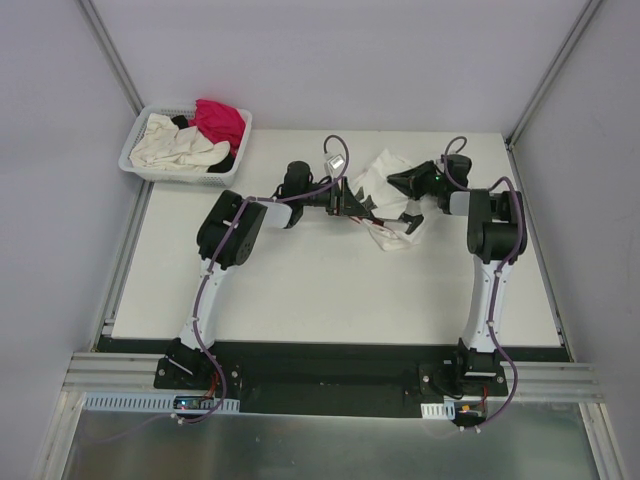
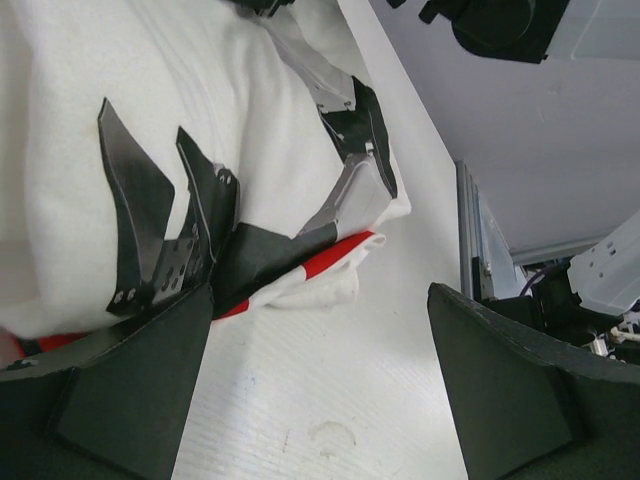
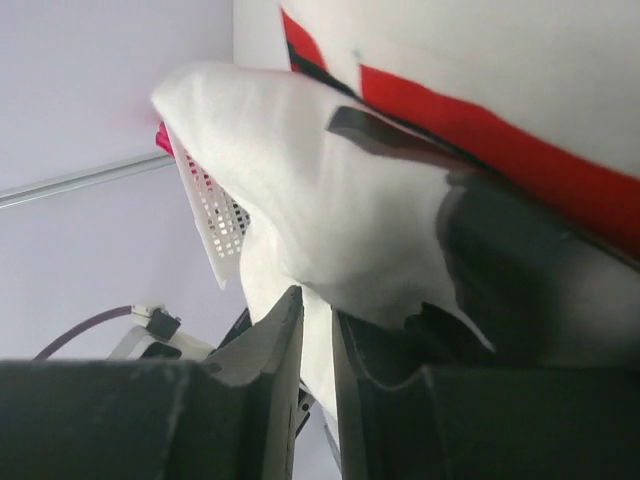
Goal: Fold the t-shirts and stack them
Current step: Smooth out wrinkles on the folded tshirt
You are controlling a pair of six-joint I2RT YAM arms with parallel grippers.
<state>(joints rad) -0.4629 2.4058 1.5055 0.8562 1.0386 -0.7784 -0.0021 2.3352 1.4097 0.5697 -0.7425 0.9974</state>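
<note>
Cloth is deciding the handling here: the white cotton t-shirt with red and black print [image 1: 385, 175], lying crumpled on the white table [image 1: 330, 290] between both claws, is looking light, limp and prone to sagging. Hems, shoulders or corners are offering a better hold than the bunched middle. The right gripper [image 3: 315, 315] is apparently hovering over a white fold, fingers nearly together, though the close view is hampering certainty. The left gripper [image 2: 320, 330] is hanging wide open beside the shirt's edge, holding nothing. Cream, magenta and black shirts [image 1: 220, 120] are sitting in the white slotted plastic basket [image 1: 135, 160].
</note>
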